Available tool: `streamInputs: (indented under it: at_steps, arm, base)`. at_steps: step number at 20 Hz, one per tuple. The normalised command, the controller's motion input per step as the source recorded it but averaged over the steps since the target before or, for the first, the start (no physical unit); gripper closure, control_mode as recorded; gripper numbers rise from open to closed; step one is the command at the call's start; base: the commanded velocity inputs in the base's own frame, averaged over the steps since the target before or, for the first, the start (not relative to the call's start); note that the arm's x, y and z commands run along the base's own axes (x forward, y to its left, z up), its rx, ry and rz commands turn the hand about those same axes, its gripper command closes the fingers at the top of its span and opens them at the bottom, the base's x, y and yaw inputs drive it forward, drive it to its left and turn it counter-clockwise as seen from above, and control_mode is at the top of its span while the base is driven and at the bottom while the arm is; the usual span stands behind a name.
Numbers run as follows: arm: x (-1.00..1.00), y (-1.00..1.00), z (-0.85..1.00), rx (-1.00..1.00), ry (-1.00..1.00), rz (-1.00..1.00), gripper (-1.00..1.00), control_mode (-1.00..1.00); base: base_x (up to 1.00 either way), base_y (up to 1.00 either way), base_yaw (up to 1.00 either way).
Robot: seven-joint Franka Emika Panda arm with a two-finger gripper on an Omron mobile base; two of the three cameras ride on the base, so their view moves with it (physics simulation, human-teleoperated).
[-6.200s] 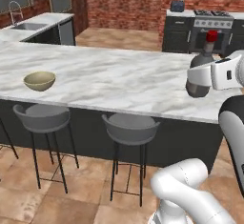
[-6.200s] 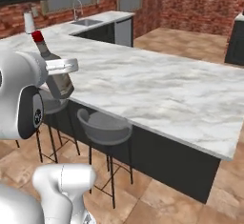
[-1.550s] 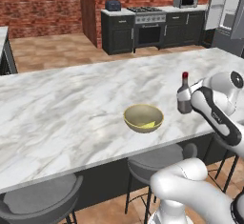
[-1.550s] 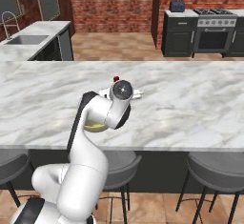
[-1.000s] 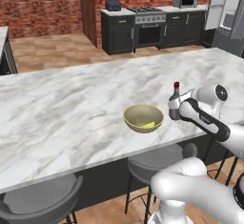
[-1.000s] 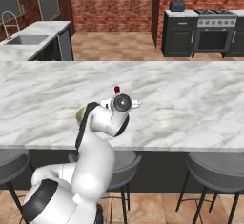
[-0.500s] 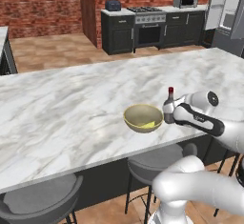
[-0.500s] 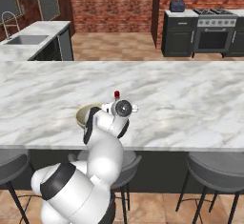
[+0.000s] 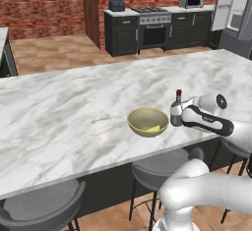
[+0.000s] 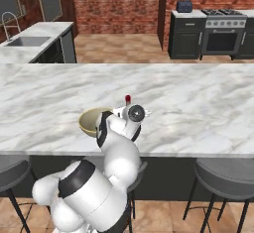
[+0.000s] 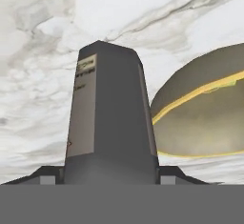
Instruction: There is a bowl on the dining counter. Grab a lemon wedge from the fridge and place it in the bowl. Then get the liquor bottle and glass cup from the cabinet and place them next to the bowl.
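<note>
Gripper [image 9: 176, 118] clamped on liquor bottle [image 9: 176, 112], upright on dining counter [image 9: 74, 117]; bowl [image 9: 147, 122] w/ lemon wedge [image 9: 153, 128] just beside it.

The dining counter [image 9: 74, 112] is a long white marble slab with grey veins on a dark base. The bowl [image 9: 148, 122] sits near its front edge. The liquor bottle [image 9: 176, 113] stands upright just beside the bowl, base at the counter surface; contact cannot be confirmed.

place: home kitchen | signs: stove [image 9: 153, 21], sink [image 10: 26, 40], bar stools [image 9: 160, 166] (brick walls)
</note>
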Motion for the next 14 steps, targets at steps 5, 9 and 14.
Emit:
streamInputs:
  at_steps: [5,9,14]
  arm:
    - [0.28,-0.28,-0.21,0.00,0.00,0.04,1.00,-1.00]
    - [0.13,-0.18,-0.22,0.00,0.00,0.06,1.00,-1.00]
    - [0.00,-0.14,-0.30,0.00,-0.06,0.07,1.00,-1.00]
  base:
    - [0.00,0.00,0.00]
    - [0.00,0.00,0.00]
    - [0.00,0.00,0.00]
